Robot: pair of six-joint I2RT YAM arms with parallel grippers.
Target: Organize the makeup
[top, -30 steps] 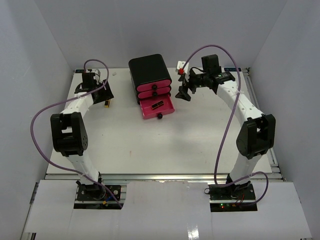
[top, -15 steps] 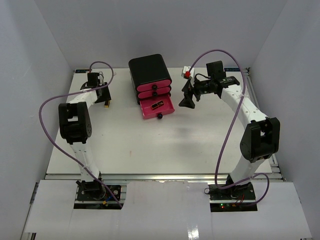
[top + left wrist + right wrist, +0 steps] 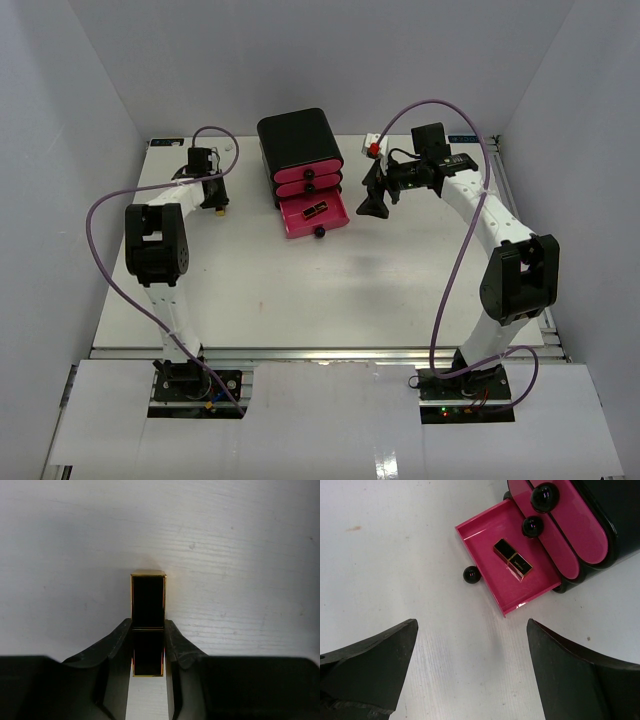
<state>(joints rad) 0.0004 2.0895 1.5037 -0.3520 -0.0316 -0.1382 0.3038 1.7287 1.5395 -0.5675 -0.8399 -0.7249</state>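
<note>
A black-and-gold lipstick case (image 3: 148, 597) lies on the white table at the back left. My left gripper (image 3: 148, 622) is down over it, and its black fingers (image 3: 120, 640) press against both long sides of the case. In the top view that gripper (image 3: 214, 196) hides most of the case. A second lipstick case (image 3: 513, 560) lies in the open bottom pink drawer (image 3: 490, 575). My right gripper (image 3: 472, 625) hangs open just right of that drawer, with nothing between its fingers. No other makeup shows.
The black box with pink drawers (image 3: 298, 140) stands at the back centre, with its upper two drawers shut and the bottom one (image 3: 316, 216) pulled out. A small white and red object (image 3: 374, 147) sits behind my right gripper (image 3: 376, 196). Purple cables loop above both arms.
My left gripper has shifted right over the lipstick case and its jaws have closed onto it. The right gripper swung slightly right, then stayed open and still.
</note>
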